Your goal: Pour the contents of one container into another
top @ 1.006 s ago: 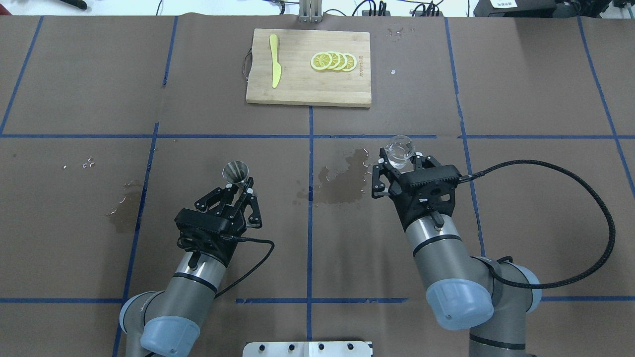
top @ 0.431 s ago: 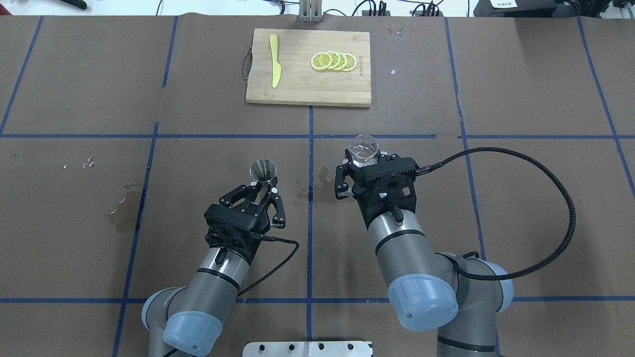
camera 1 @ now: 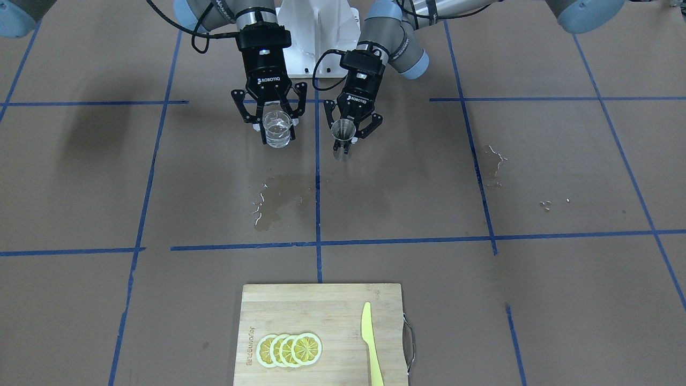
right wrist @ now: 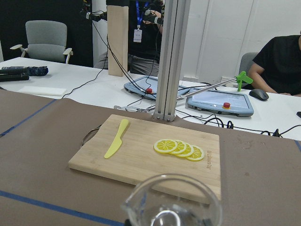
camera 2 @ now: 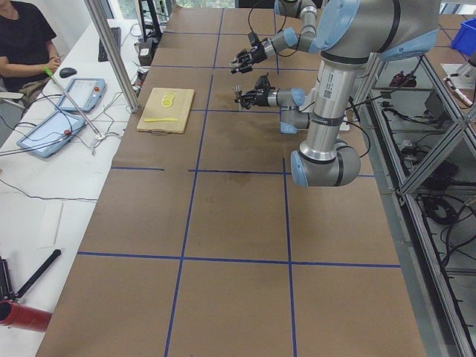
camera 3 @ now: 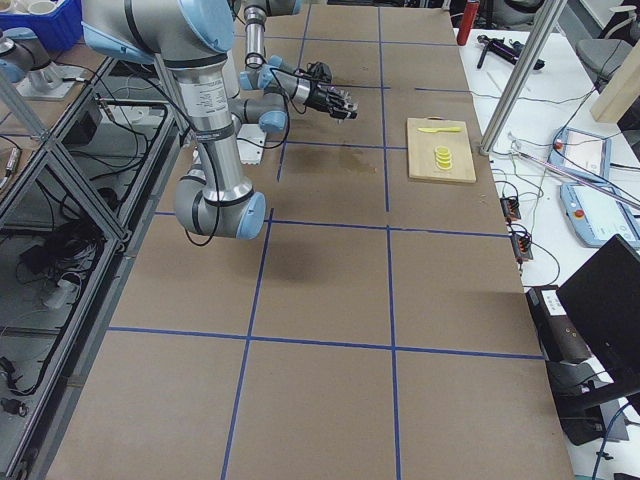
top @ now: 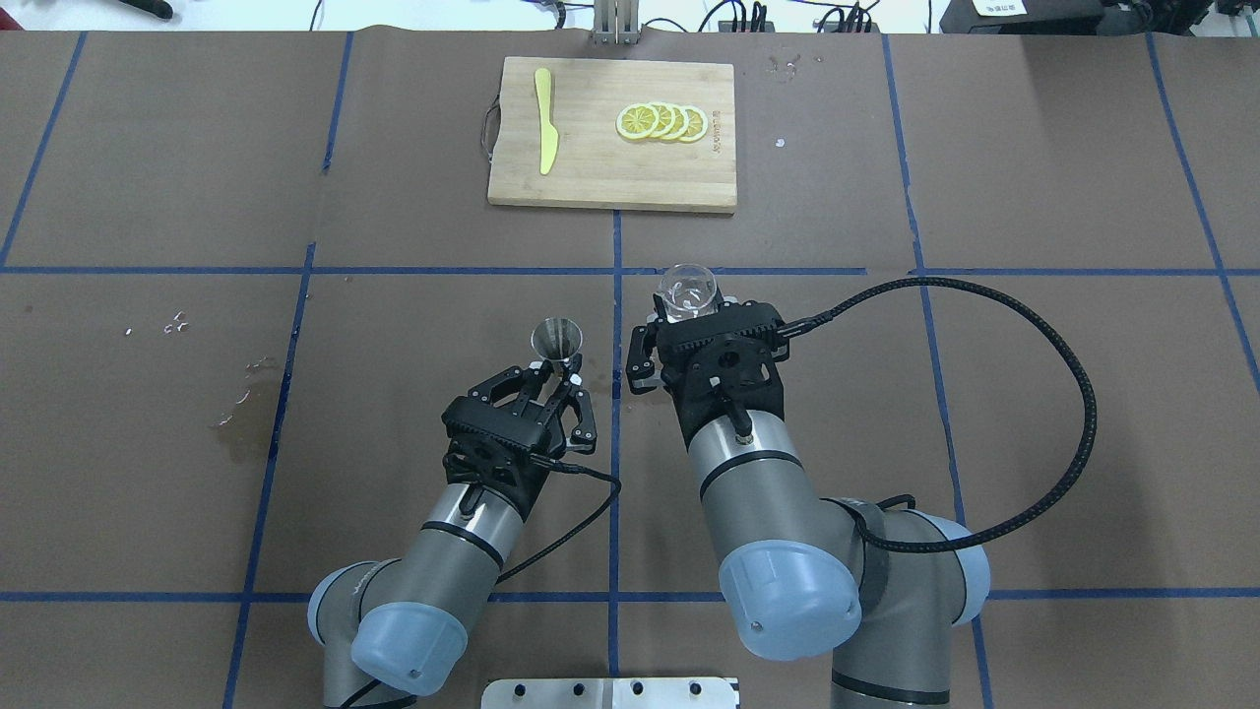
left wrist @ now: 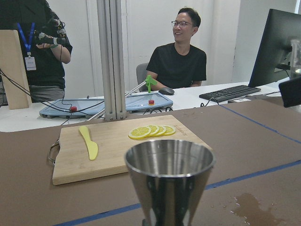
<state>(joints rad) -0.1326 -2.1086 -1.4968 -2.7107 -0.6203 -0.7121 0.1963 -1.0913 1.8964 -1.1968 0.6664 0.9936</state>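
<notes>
the step in hand, as i judge it, is lining up for the pour; the glass cup (top: 687, 290) and the jigger (top: 556, 338) are near each other but apart, one on each side of the blue tape line (top: 616, 236), both apparently held clear of the counter (top: 1034, 394); the right fingers (camera 1: 245, 110) are clenched on the sides of the glass cup, which sits upright with what looks like a little clear liquid in it; the left fingers (camera 1: 373, 123) are clenched on the jigger low down, about its waist, with its mouth upright and open; to do this well i would bring the cup's rim just over the jigger's mouth before tipping, turn its small spout toward the jigger, then roll the right wrist slowly; the mouth is narrow, and the wet patch (top: 679, 369) on the counter suggests spills come easily; the jigger should stay level and steady; both arms reach forward from the base with forearms angled in toward the middle, wrists roughly level, fingers pointing away from the robot and grasping from the side.
</notes>
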